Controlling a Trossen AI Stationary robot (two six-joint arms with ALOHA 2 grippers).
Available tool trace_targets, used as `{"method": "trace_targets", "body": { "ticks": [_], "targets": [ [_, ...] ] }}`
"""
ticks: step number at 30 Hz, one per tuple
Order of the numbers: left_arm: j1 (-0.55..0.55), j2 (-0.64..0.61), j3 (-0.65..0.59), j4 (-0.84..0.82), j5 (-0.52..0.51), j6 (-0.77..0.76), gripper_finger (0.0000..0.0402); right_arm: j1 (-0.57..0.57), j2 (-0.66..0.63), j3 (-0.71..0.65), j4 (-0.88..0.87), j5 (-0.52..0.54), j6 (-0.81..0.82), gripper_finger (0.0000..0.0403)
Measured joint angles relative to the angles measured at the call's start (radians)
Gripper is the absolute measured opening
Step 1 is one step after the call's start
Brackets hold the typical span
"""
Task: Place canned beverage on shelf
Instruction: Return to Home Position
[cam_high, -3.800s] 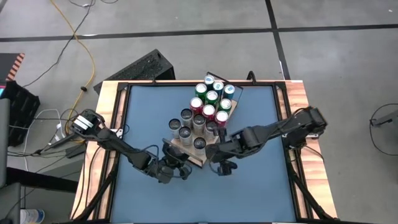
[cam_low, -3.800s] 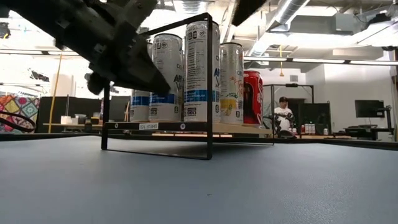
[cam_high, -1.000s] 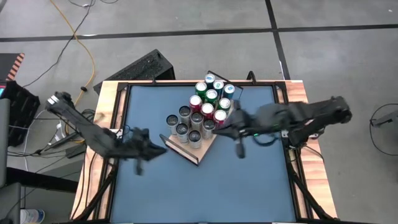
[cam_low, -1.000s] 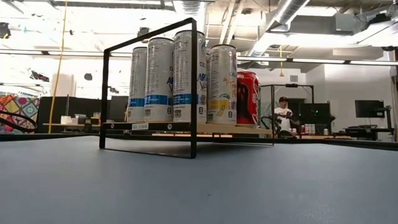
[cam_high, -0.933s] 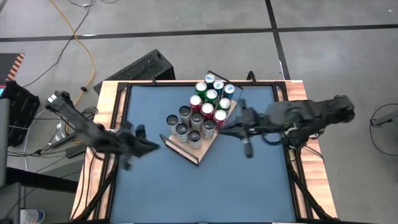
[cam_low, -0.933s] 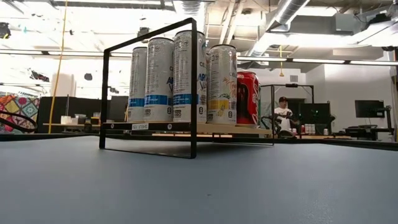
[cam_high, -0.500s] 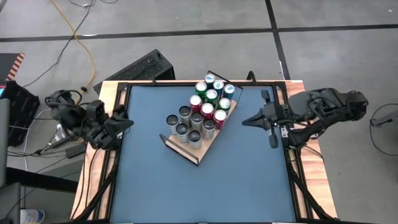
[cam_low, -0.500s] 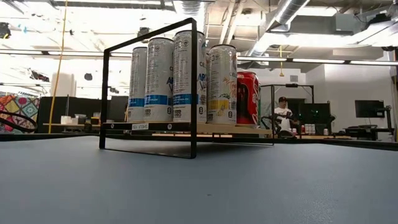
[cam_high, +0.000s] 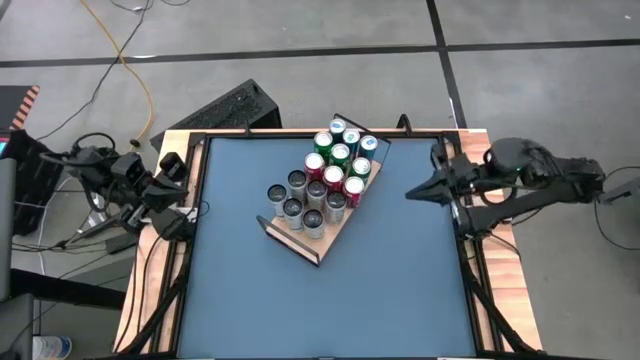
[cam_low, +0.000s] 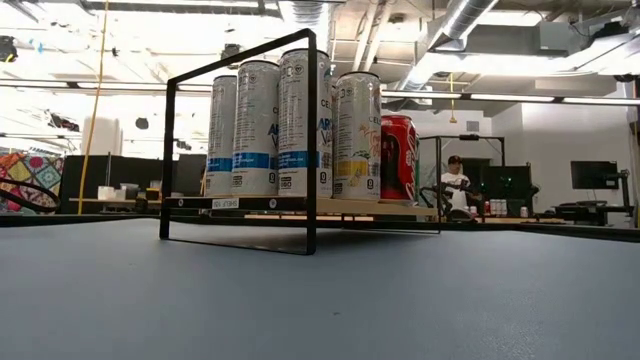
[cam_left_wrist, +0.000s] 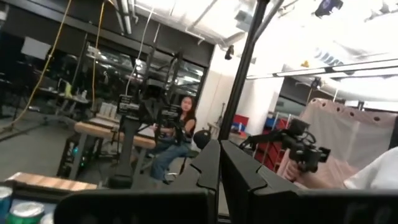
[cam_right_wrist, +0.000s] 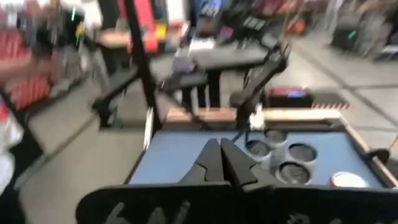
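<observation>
Both arms flank the table (cam_high: 250, 300), left gripper (cam_left_wrist: 219, 149) and right gripper (cam_right_wrist: 221, 144) closed and empty; cans (cam_high: 318, 192) stand on the shelf (cam_high: 300, 243), so only homing seems left.

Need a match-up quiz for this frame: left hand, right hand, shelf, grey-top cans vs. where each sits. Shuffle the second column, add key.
1. left hand
2. right hand
3. shelf
4. grey-top cans

A. by the right edge of the table
B. mid-table, set at an angle
C. on the shelf's near half
D. by the table's left edge

Pairs: 1-D, 2-A, 3-B, 4-C
</observation>
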Motion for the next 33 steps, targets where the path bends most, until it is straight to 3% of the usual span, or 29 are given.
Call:
{"method": "trace_targets", "body": {
  "ticks": [5, 12, 22, 25, 30, 33],
  "targets": [
    [0.001, -0.046, -0.046, -0.030, -0.007, -0.033, 0.0000, -0.016, -0.166, -0.268, 0.329, -0.018, 0.041, 0.0000],
    [0.001, -0.107, -0.194, -0.008, -0.012, -0.122, 0.0000, -0.017, -0.344, -0.586, 0.648, -0.029, 0.074, 0.0000],
    [0.001, -0.334, -0.572, 0.262, 0.021, -0.191, 0.0000, -0.030, -0.557, -1.061, 1.083, 0.030, 0.179, 0.0000],
    [0.000, -0.335, -0.668, 0.370, 0.005, -0.202, 0.0000, -0.031, -0.609, -1.202, 1.225, 0.030, 0.187, 0.0000],
    [0.000, -0.335, -0.780, 0.393, -0.017, -0.280, 0.0000, -0.030, -0.668, -1.209, 1.057, 0.045, 0.154, 0.0000],
    [0.000, -0.332, -0.778, 0.302, -0.043, -0.306, 0.0000, -0.030, -0.670, -1.210, 1.038, 0.047, 0.079, 0.0000]
  ]
}}
